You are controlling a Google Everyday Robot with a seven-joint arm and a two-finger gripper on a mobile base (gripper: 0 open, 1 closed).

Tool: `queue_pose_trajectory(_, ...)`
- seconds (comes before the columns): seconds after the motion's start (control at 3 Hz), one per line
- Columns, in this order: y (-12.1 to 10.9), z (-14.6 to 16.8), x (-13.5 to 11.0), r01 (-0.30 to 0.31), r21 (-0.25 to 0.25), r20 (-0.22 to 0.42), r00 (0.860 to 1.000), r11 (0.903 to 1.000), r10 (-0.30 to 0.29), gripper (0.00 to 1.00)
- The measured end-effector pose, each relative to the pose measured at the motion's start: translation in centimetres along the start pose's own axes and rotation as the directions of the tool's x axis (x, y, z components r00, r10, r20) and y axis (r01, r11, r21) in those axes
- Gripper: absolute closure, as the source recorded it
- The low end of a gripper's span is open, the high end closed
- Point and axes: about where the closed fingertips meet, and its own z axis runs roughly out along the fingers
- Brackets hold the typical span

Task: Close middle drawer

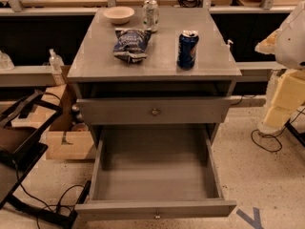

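The middle drawer (pixel 155 168) of the grey cabinet is pulled far out toward me. Its deep grey box is empty. Its low front panel (pixel 190 209) sits at the bottom of the view with a small round knob (pixel 157 216) at its centre. Above it, the drawer with the taller front panel (pixel 114 111) and its knob (pixel 155 111) stands slightly out. The lowest drawer is hidden. My open right gripper is in view; its white and yellowish parts (pixel 290 46) show at the right edge, well apart from the drawer.
On the cabinet top (pixel 95 66) stand a blue can (pixel 188 49), a chip bag (pixel 131 44), a silver can (pixel 151 14) and a bowl (pixel 118 14). A cardboard box (pixel 69 142), a black frame (pixel 19 137) and floor cables (pixel 62 206) lie at the left.
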Motion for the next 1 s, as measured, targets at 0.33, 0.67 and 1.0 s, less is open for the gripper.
queue_pose_trajectory(0.33,0.0,0.0,0.0,0.0,0.0,0.0,1.0,1.0,0.0,0.0)
queue_pose_trajectory(0.67,1.0,1.9,0.7,-0.016,-0.014,0.027,1.0,0.9998,0.016,0.0)
queue_pose_trajectory(1.0,4.9,9.7,3.8,-0.08,-0.064,0.128,0.988,0.9948,0.087,0.0)
